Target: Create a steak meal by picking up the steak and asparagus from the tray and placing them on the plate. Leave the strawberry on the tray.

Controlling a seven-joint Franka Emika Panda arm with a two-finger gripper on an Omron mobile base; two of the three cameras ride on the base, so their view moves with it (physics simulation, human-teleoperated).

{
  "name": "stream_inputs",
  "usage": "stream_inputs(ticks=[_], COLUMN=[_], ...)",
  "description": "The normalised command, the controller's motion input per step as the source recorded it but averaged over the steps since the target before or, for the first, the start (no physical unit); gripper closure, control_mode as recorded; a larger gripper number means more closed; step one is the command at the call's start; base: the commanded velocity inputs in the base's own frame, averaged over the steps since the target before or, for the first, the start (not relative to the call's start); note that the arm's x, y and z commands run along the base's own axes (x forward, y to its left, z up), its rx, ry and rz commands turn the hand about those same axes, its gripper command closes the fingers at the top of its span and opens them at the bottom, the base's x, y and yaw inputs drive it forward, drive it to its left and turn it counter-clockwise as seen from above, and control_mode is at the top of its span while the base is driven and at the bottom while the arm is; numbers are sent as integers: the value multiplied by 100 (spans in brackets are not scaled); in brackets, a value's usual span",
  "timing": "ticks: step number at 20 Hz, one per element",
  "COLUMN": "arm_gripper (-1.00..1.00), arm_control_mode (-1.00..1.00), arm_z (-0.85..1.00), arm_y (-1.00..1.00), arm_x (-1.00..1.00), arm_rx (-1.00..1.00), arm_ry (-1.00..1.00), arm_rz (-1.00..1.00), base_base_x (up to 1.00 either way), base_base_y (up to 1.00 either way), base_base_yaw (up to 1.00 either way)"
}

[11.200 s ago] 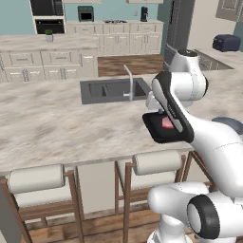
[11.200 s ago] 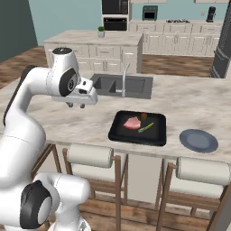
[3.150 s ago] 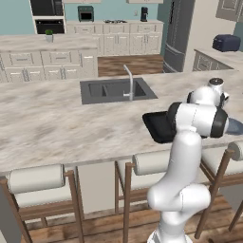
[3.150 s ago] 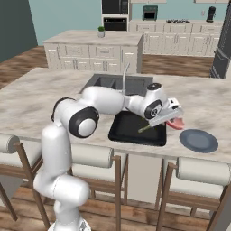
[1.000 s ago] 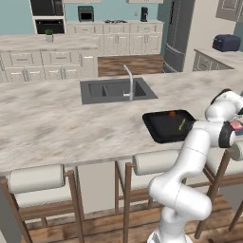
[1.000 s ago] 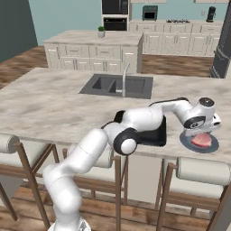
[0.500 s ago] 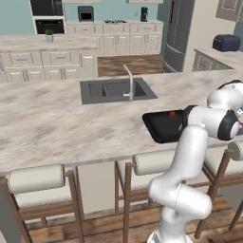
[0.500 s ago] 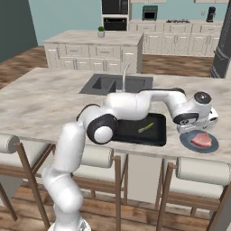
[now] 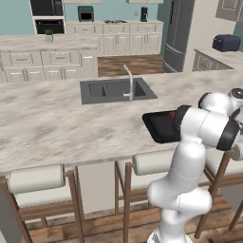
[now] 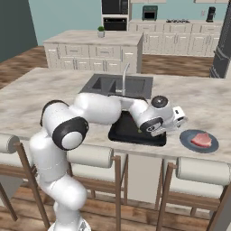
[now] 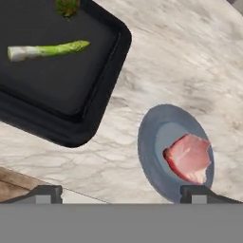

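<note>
**Mia:** So, in the left base view, what could you see?

**Ben:** The black tray [image 9: 159,127] sat on the table [image 9: 71,123], partly behind the white arm. A bit of red showed on it, too small to name.

**Mia:** And in the right base view?

**Ben:** The steak [image 10: 201,140] lay on the plate [image 10: 186,137], so that part was done. The gripper [image 10: 179,118] hung between the tray [image 10: 135,134] and the plate.

**Mia:** And the hand view?

**Ben:** The fingers [image 11: 45,193] stood wide apart and held nothing. The asparagus [image 11: 47,49] lay on the tray [image 11: 71,118], with the strawberry [image 11: 67,6] near it at the top edge. The steak [image 11: 188,158] rested on the plate [image 11: 152,142].

**Mia:** What came next, do you think?

**Ben:** I think the asparagus. The fingers needed to go over to the tray, come down on both sides of the thin stalk, and miss the strawberry.
</note>
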Motion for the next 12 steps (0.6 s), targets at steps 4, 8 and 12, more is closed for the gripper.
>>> stream_inputs(ticks=[4,8,12], arm_gripper=[-100,-100,-100], arm_control_mode=[-100,-100,-100], arm_z=[66,79,40], arm_y=[75,52,31], arm_x=[0,0,0], arm_rx=[5,19,24], arm_ry=[0,2,4], arm_rz=[-14,-17,-18], base_base_x=[0,0,0], base_base_y=[0,0,0], base_base_yaw=[0,0,0])
